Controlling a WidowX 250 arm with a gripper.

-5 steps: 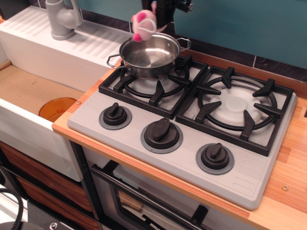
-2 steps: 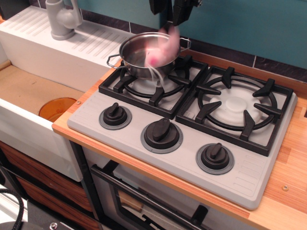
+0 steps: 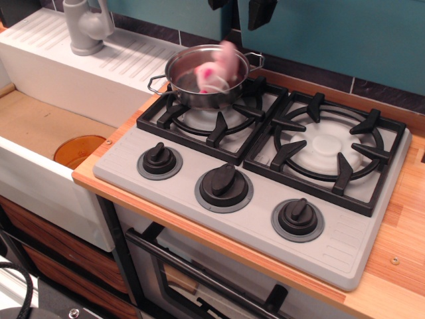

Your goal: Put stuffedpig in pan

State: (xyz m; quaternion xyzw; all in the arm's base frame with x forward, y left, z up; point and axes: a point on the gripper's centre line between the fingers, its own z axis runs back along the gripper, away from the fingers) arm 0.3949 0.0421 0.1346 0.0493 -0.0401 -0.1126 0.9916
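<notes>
The pale pink stuffedpig [image 3: 219, 69] with hot-pink snout lies inside the shiny steel pan [image 3: 187, 86], leaning against its right wall and blurred. The pan stands on the rear left burner grate [image 3: 212, 113]. My gripper [image 3: 240, 8] is at the top edge of the view, above and slightly right of the pan. Only the black tips of its fingers [image 3: 260, 13] show, spread apart and holding nothing.
The grey stove [image 3: 252, 173] has a second burner grate [image 3: 329, 147] on the right and three black knobs [image 3: 224, 185] in front. A white sink [image 3: 60, 100] with a grey faucet [image 3: 85, 25] lies left. The wooden counter [image 3: 405, 246] runs right.
The gripper held the pig above the pan's rear rim, then let it go. The pig fell into the pan and the gripper moved slightly at the same height, fingers apart.
</notes>
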